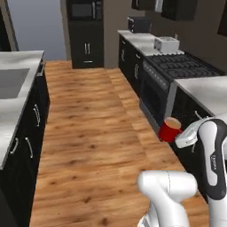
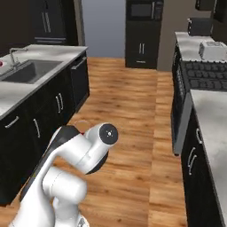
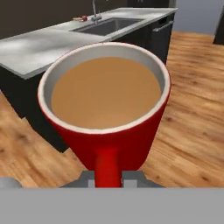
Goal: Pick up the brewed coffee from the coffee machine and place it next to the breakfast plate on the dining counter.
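Left base view: mug [image 1: 170, 129] is up in the air over the wood floor [image 1: 88, 146], just beside the stove [image 1: 166, 82] front, at the end of the white arm [image 1: 213, 155]. Claw itself is hidden behind the hand, so can't see the fingers here. Island worktop [image 1: 13, 111] w/ sink [image 1: 11, 82] runs along the left, well apart from the mug. Toaster [image 1: 166, 44] sits on the far worktop [image 1: 137, 37] past the stove; microwave [image 1: 86, 9] in the dark tall cabinet at the back.

Right base view: arm [image 2: 80, 153] folds across lower left and covers the hand. Island [image 2: 26, 91] on the left w/ sink basin [image 2: 31, 71] and faucet [image 2: 15, 55]; a bit of red at the far left edge, too small to tell what. Stove [image 2: 206, 73] and toaster [image 2: 213, 49] on the right.

Hand view: mug [image 3: 105, 127] sits close up, upright, red outside, pale inside, light brown coffee [image 3: 105, 89] nearly level. Handle [image 3: 108, 168] points down at the claw [image 3: 108, 178], which is clamped on it, grey finger pads [image 3: 131, 177] either side. Behind the mug: island worktop [image 3: 48, 43], sink [image 3: 109, 25], faucet [image 3: 94, 11], small red thing [image 3: 81, 18] beside it. Mug hangs over the floor [image 3: 192, 131], clear of the island.
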